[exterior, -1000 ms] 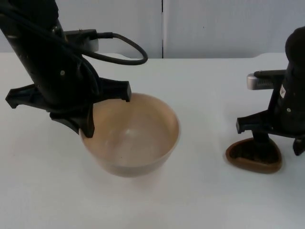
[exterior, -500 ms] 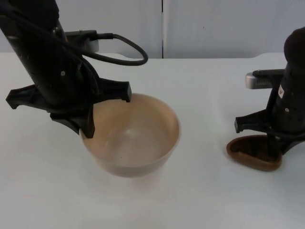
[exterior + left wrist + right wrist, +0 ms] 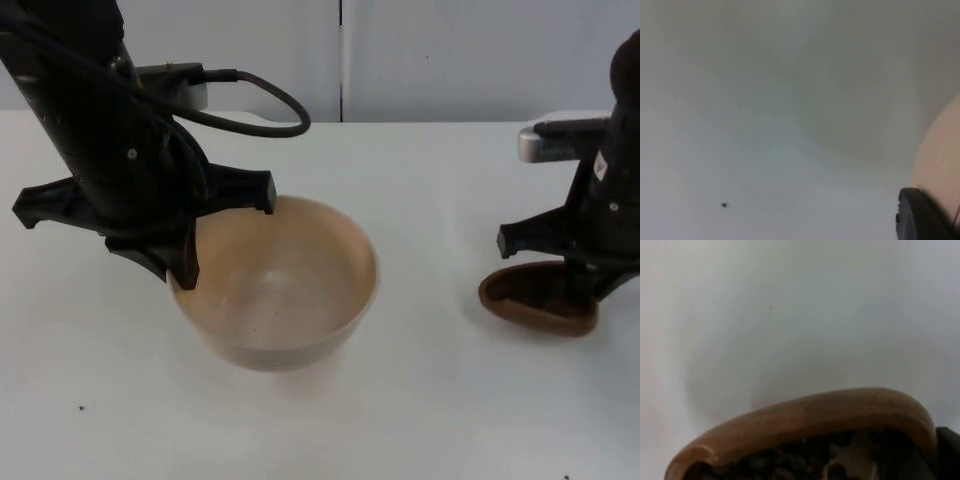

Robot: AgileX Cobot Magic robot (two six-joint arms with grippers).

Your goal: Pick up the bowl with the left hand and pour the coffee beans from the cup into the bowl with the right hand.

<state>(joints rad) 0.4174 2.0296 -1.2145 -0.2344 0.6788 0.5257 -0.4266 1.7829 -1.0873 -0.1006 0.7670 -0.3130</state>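
Left gripper (image 3: pixel 180 270) clamping the bowl (image 3: pixel 285 300) rim at centre left, right gripper (image 3: pixel 575 290) gripping the brown cup (image 3: pixel 535 305) at far right (coffee beans (image 3: pixel 805 457) visible from the right wrist).

Smooth wooden cup (image 3: pixel 815 415); matt bowl (image 3: pixel 290 290)
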